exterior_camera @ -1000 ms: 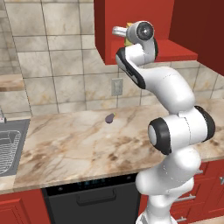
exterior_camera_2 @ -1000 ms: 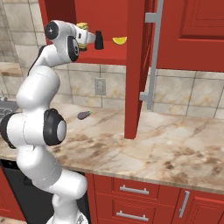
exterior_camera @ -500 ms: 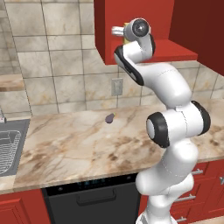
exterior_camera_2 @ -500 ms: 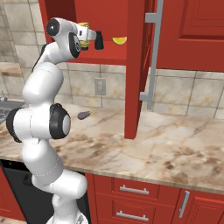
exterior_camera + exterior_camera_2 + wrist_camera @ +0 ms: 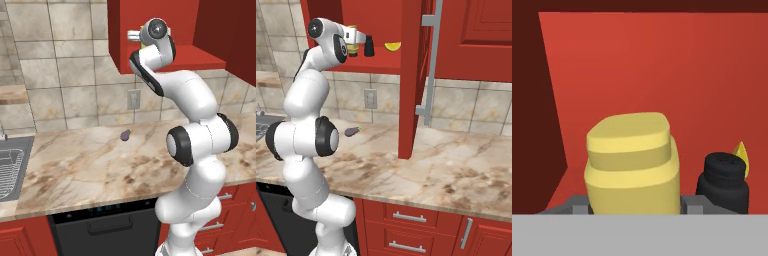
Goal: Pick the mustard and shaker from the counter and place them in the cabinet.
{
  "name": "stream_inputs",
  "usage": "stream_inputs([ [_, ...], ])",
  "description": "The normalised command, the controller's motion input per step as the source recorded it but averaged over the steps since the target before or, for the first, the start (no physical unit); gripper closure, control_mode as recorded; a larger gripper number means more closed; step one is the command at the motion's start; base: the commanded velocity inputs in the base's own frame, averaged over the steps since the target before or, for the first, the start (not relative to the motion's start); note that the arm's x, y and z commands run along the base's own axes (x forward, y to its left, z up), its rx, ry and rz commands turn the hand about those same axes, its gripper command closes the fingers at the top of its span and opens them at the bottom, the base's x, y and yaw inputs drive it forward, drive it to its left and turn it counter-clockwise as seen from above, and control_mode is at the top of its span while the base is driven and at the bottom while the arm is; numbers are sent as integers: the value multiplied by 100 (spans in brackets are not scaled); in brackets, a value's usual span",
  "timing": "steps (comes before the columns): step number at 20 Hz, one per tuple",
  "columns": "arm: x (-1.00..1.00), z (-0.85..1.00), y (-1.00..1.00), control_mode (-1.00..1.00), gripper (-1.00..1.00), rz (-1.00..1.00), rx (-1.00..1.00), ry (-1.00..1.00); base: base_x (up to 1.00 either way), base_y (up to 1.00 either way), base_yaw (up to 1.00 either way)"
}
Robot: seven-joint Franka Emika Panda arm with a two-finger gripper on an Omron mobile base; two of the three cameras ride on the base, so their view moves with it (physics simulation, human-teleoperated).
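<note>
Your gripper point(image 5: 362, 42) is reaching into the red cabinet's point(image 5: 376, 64) open shelf niche, jaws clasping the mustard point(image 5: 631, 162) bottle at both sides (its yellow cap is looming close in the hand view). The black shaker point(image 5: 369, 46) is standing on the shelf just right of it, a lemon wedge point(image 5: 392, 46) farther right. The eggplant point(image 5: 125, 134) is lying on the marble counter point(image 5: 90, 165).

This is a kitchen. It has a marble counter point(image 5: 90, 165), a sink point(image 5: 10, 170), tiled walls point(image 5: 60, 65), red cabinets point(image 5: 471, 40) and drawers point(image 5: 406, 225).
</note>
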Motion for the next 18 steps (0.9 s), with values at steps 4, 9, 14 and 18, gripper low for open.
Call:
stream_inputs([
  [4, 0, 0, 0, -100, -100, 0, 0, 0, 0, 0, 0],
  [9, 0, 0, 0, -100, -100, 0, 0, 0, 0, 0, 0],
  [14, 0, 0, 0, -100, -100, 0, 0, 0, 0, 0, 0],
  [18, -4, 2, 0, -100, -100, 0, 0, 0, 0, 0, 0],
])
